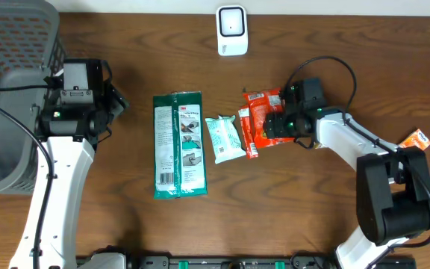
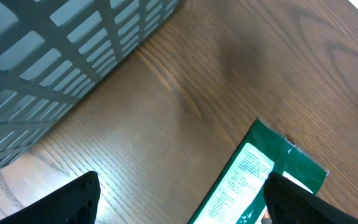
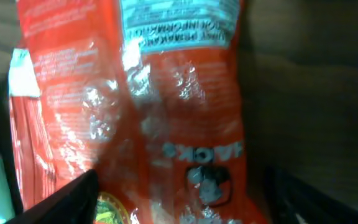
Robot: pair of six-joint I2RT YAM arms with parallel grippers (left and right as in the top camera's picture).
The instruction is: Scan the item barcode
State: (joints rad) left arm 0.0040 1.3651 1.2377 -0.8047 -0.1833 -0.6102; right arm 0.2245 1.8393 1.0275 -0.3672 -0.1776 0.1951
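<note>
under my right hand (image 3: 185,205), between its two dark fingers (image 3: 67,202), lies the red snack packet (image 3: 166,93), flat on the worktop (image 1: 125,224), print side up, with glare on the foil. this hand is spread wide and grips nothing. the fingers stand well apart over the packet's lower part, and whether they touch it i cannot tell. no barcode is clear to me on the blurred print. just past my fingertips, touching the thin red packet along the red snack packet's far edge, is a small pale teal packet (image 1: 225,138). beyond that, apart from it, is a long green packet (image 1: 179,146) lying lengthwise across my reach. off to one side of this hand, well apart near the worktop's back edge, stands the white scanner (image 1: 231,30). behind the hand, beside my arm's base, sits a small orange packet (image 1: 415,139).

beneath my left hand (image 2: 179,205) is bare wood. this hand is also spread wide with nothing in it. near one of its fingers is a corner of the green packet. farther ahead, on the other side, rises the slatted wall of the grey basket (image 2: 55,62).
</note>
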